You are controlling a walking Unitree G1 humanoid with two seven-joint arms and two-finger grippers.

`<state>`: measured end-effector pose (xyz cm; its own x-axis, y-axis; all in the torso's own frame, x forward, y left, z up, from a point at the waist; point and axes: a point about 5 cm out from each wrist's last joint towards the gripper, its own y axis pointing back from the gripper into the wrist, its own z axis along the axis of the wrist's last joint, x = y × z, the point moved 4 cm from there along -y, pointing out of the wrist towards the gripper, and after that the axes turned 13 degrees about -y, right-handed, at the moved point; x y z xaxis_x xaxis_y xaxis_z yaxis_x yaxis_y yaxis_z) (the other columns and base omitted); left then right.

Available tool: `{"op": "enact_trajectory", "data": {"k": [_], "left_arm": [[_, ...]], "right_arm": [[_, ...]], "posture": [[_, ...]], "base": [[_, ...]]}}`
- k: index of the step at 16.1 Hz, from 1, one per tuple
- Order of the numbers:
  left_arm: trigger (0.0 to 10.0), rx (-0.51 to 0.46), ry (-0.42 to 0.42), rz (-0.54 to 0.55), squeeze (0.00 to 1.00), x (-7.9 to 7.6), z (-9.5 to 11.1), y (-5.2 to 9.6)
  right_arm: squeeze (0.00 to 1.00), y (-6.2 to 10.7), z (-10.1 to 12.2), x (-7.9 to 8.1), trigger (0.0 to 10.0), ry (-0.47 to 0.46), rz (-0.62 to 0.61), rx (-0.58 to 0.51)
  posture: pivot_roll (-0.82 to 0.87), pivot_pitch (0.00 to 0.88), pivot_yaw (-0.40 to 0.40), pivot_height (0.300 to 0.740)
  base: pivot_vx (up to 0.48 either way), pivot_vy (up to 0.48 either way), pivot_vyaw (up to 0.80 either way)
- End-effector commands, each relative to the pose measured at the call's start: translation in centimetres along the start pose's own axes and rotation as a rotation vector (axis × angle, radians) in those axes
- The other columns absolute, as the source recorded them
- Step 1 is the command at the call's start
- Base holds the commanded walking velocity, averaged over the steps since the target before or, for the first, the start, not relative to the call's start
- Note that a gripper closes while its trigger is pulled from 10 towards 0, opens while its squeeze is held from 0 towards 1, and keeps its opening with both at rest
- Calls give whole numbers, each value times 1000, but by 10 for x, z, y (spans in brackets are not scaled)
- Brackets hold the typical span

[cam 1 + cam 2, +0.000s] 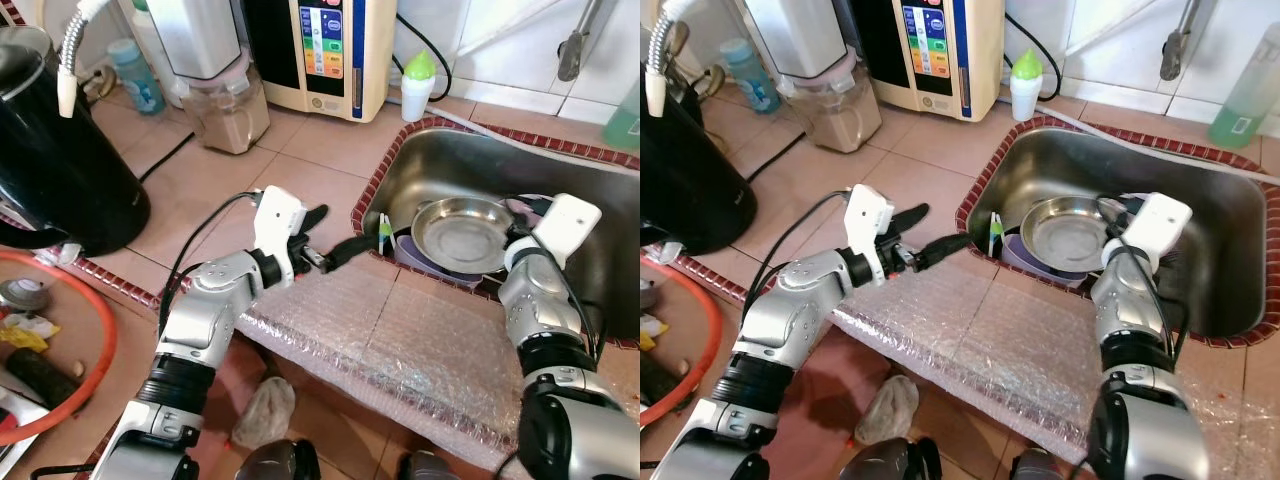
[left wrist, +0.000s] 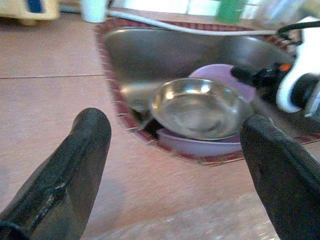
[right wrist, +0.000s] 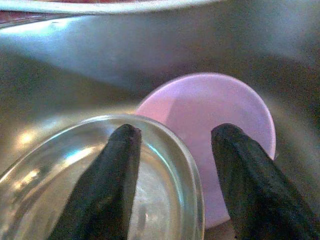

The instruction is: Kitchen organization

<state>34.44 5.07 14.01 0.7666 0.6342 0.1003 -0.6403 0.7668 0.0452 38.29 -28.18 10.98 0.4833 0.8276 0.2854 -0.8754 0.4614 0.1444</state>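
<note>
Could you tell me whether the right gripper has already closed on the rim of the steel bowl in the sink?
No, the right gripper is open above the steel bowl, one finger over its rim and the other over the purple plate.

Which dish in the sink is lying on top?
The shiny steel bowl. It rests on the purple dishes beneath it, with the right gripper open over its rim.

Sink crowded, counter open
Steel bowl [image 1: 462, 233] on purple plate [image 3: 220, 130] blocked the sink's [image 1: 470, 160] floor; the tiled counter [image 1: 300, 160] lay open.

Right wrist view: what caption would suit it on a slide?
Open right gripper poised inside the sink over a steel bowl and a purple plate.
</note>
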Motion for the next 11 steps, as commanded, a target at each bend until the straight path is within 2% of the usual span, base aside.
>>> {"op": "enact_trajectory", "data": {"k": [1, 2, 4, 6, 7, 8, 10, 11], "left_arm": [[10000, 18, -19, 57, 1000, 14, -5, 7], [10000, 23, -86, 185, 1000, 30, -11, 11], [10000, -18, -94, 284, 1000, 39, -10, 19], [10000, -24, -149, 403, 1000, 46, -8, 26], [10000, -41, -165, 449, 1000, 49, -6, 30], [10000, -45, -186, 524, 1000, 50, -5, 33], [10000, -93, -199, 612, 1000, 48, 3, 35], [10000, -92, -206, 680, 639, 52, 5, 37]], "right_arm": [[1000, 2, -13, -7, 10000, 64, 10, 32], [1000, 5, -15, 0, 10000, 172, 82, 4], [1000, 12, -19, 14, 10000, 300, 189, -48], [1000, 19, -21, 30, 10000, 367, 281, -91], [1000, 24, -20, 43, 10000, 378, 328, -121], [1000, 33, -16, 59, 10000, 351, 383, -176], [1000, 46, -7, 73, 10000, 294, 413, -261], [1000, 53, -2, 77, 10000, 279, 430, -308]], "posture": [[-92, 36, 158, 740], [-77, 0, 155, 740], [-53, 0, 148, 740], [-35, 0, 138, 740], [-32, 0, 112, 740], [-21, 0, 85, 740], [-21, 0, 62, 740], [-22, 0, 54, 740]], "base": [[0, 0, 0], [0, 0, 0], [0, 0, 0], [0, 0, 0], [0, 0, 0], [0, 0, 0], [0, 0, 0], [0, 0, 0]]}}
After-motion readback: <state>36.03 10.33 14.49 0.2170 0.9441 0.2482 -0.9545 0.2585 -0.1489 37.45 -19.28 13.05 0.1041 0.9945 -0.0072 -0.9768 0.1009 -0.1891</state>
